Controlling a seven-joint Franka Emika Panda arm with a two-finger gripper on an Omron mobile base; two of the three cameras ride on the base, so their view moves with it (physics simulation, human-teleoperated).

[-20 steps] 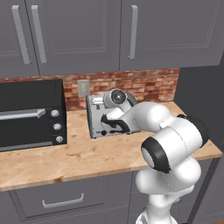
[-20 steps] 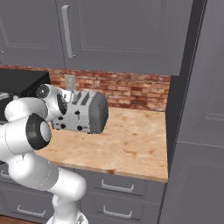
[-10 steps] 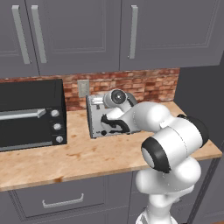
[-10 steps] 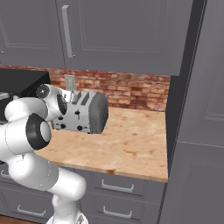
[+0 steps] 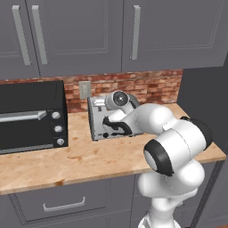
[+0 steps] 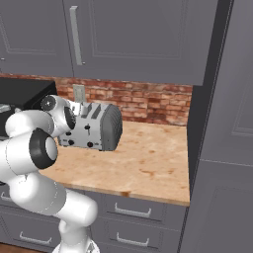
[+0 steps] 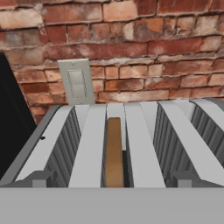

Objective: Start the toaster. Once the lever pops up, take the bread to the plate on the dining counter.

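- The gripper [image 5: 108,127] is hanging at the front of the toaster [image 5: 99,116], mostly hidden behind the arm's wrist in the left base view; its jaws are standing wide apart and are gripping nothing.
- Whether a finger is touching the toaster's front is not clear from these angles.
- The hand view is looking down over the toaster's [image 7: 92,153] top, where the bread [image 7: 113,153] is sitting upright, edge-on, in a slot near the middle.
- The right base view is showing the toaster's [image 6: 101,126] rounded side and its front with dark levers, details that the hand view is not giving.
- The toaster is standing on the wood counter [image 5: 80,158] against the brick wall [image 7: 131,39], beside the black toaster oven [image 5: 31,116].
- A wall outlet [image 7: 76,81] is showing just behind the toaster.
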